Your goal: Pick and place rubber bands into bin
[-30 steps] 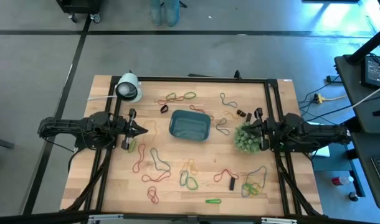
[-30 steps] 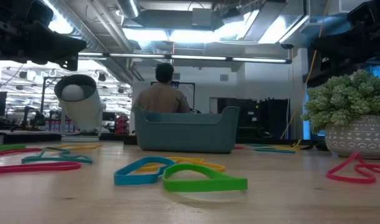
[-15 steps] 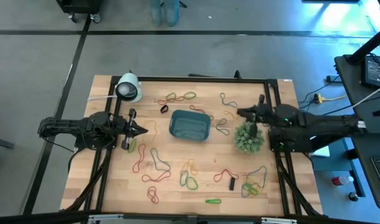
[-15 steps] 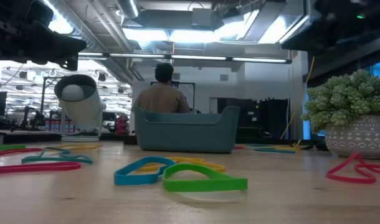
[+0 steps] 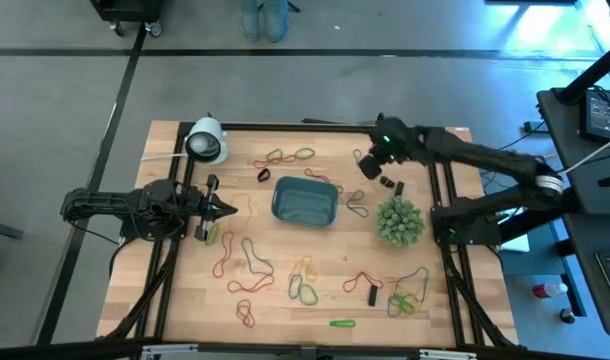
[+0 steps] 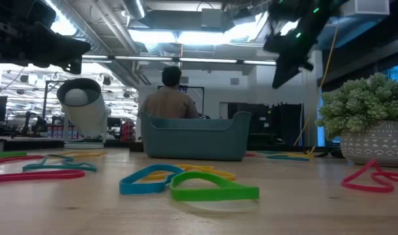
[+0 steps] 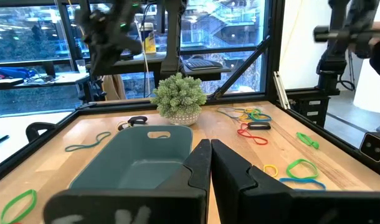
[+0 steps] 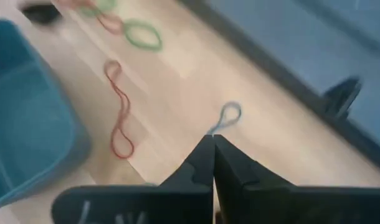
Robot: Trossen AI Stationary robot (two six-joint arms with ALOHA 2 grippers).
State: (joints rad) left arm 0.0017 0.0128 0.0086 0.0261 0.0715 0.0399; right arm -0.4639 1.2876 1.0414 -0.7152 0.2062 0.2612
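The teal bin point(image 5: 305, 201) sits mid-table and also shows in the low view point(image 6: 195, 137) and the left wrist view point(image 7: 137, 158). Rubber bands lie flat all around it: a green and red cluster point(image 5: 290, 155) on the far side, more point(image 5: 304, 290) on the near side. My right gripper point(image 5: 366, 166) is shut and hangs in the air point(image 6: 285, 62) beyond the bin's far right corner. Its wrist view shows the shut fingertips point(image 8: 212, 143) above a pale loop point(image 8: 228, 114), beside an orange band point(image 8: 118, 115). My left gripper point(image 5: 228, 209), shut point(image 7: 210, 155), waits left of the bin.
A spiky green plant ball point(image 5: 398, 221) stands right of the bin, with small black blocks point(image 5: 390, 184) just beyond it. A white dome-shaped object point(image 5: 206, 141) sits at the far left corner. A black frame borders the table. A person sits in the room behind point(image 6: 171, 98).
My right arm has swung from the table's right edge beside the plant toward the far edge and leftward, staying at about the same height. Its gripper has turned and now hangs above the bands past the bin's far right corner.
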